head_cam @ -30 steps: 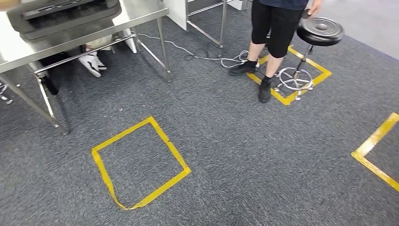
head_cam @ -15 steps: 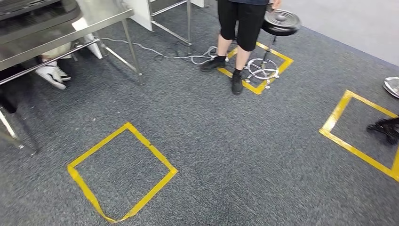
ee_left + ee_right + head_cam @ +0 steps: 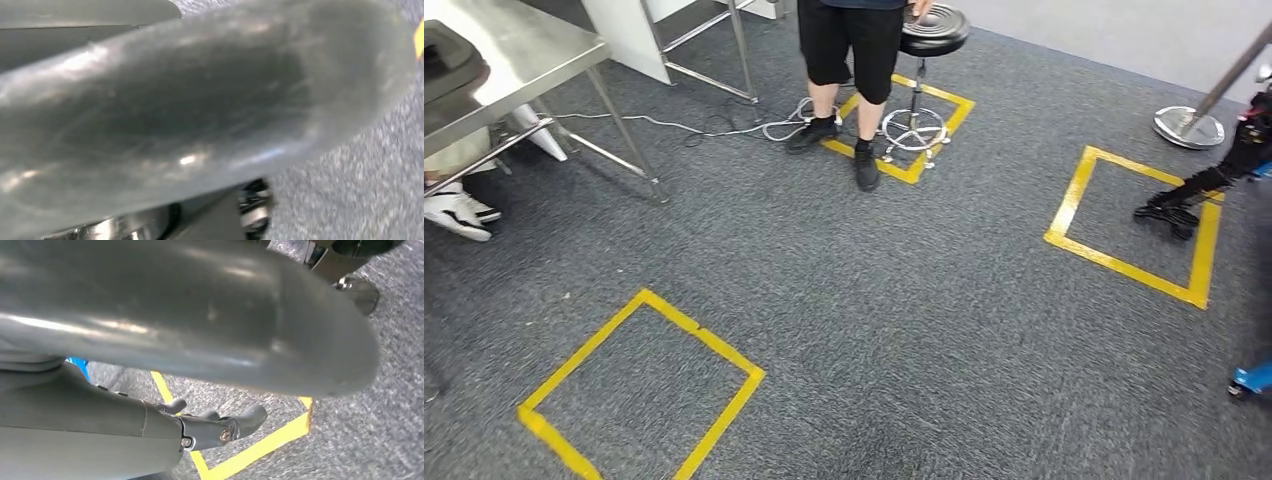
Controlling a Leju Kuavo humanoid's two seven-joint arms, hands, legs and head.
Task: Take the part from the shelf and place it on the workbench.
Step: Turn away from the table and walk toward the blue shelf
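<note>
Ahead of you a person (image 3: 849, 60) stands beside a black stool (image 3: 932, 30) on grey carpet (image 3: 904, 320); right hand (image 3: 220, 427) hangs with fingers apart, empty, left hand's state can't be told.

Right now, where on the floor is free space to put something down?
Free: carpet inside the near yellow square and the wide strip between it and the right square. Crowded: around the person, stool and cables.

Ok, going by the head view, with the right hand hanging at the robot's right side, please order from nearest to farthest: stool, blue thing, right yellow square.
The right hand hangs low over the carpet, so this is a judgement.
1. Blue thing: right edge, low.
2. Yellow square: right side, middle.
3. Stool: top centre.
</note>
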